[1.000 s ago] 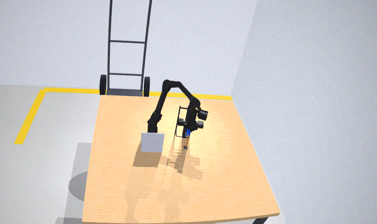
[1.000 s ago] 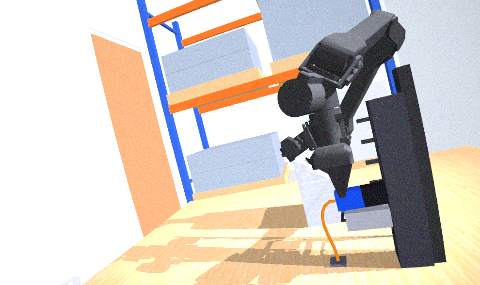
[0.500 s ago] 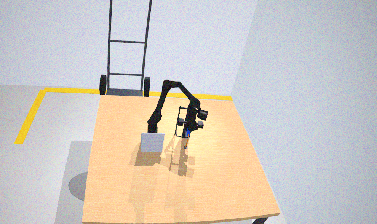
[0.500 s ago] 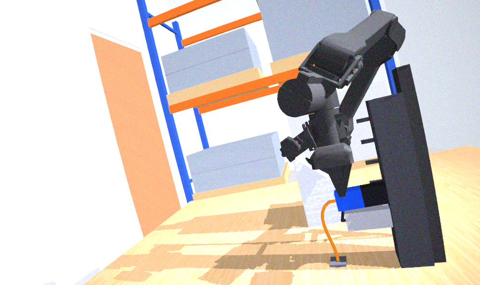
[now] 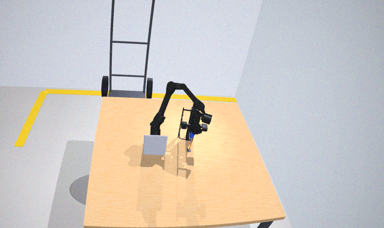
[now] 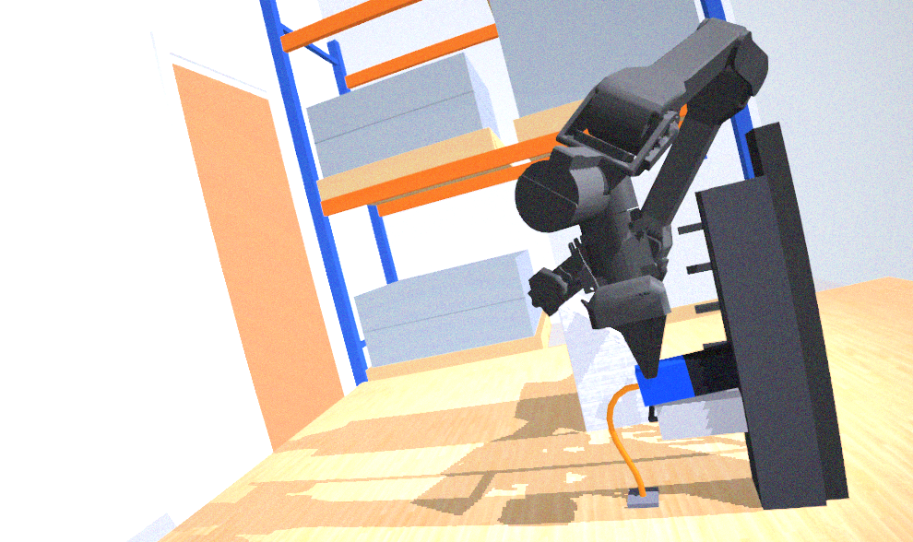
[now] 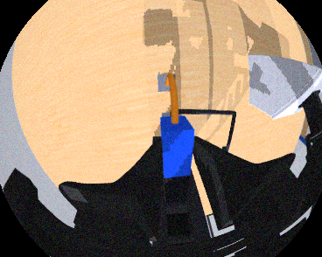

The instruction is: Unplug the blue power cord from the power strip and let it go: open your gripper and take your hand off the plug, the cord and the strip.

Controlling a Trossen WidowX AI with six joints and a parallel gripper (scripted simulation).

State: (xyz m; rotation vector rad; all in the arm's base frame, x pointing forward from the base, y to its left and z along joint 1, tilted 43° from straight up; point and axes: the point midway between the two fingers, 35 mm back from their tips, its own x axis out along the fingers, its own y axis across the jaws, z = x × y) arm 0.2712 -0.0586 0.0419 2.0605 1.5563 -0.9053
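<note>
Clamping gripper (image 6: 648,367) down on blue plug (image 6: 665,383), which sits seated in upright power strip (image 6: 770,336) w/ orange cord (image 6: 622,430) trailing to table (image 6: 871,377), prob. to pull straight out.

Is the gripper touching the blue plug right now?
Touching. In the exterior view the gripper tapers down onto the top of the blue plug, and in the wrist view the plug sits clamped between the dark fingers.
</note>
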